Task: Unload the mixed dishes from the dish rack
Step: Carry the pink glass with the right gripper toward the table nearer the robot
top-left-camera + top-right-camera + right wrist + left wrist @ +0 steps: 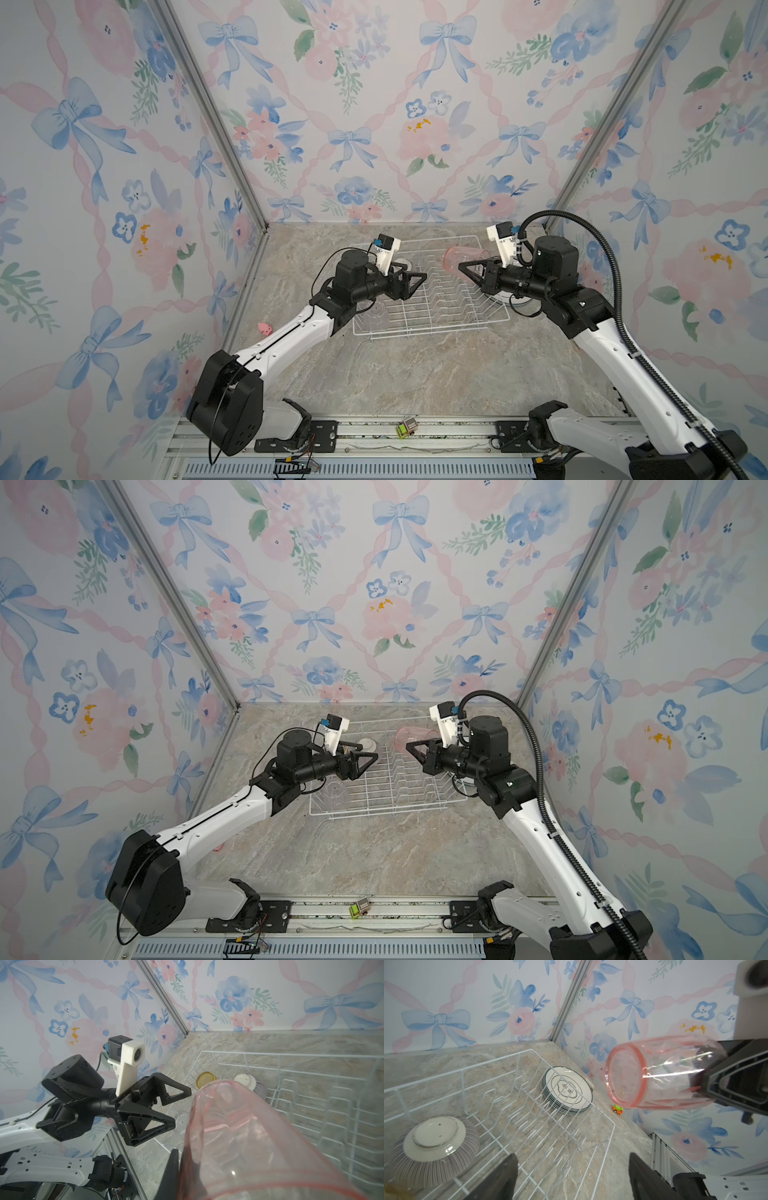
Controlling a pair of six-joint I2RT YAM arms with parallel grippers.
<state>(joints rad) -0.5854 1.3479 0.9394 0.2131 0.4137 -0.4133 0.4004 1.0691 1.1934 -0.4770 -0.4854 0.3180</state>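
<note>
Right tool (467, 268) clamped on rim of pink tumbler (654, 1076), sideways above dish rack (462, 1070) | left tool (182, 1107) jaws apart, empty | risk — slick one-wall pinch tbh, tumbler might swing or slip onto the wires

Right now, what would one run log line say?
right gripper: shut on pink cup, held sideways | left gripper: open, empty | bowl: upside down in rack

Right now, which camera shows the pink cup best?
The left wrist view: the pink cup appears whole, held sideways in the air. The right wrist view shows only its wall, close up; both top views show the cup small.
</note>
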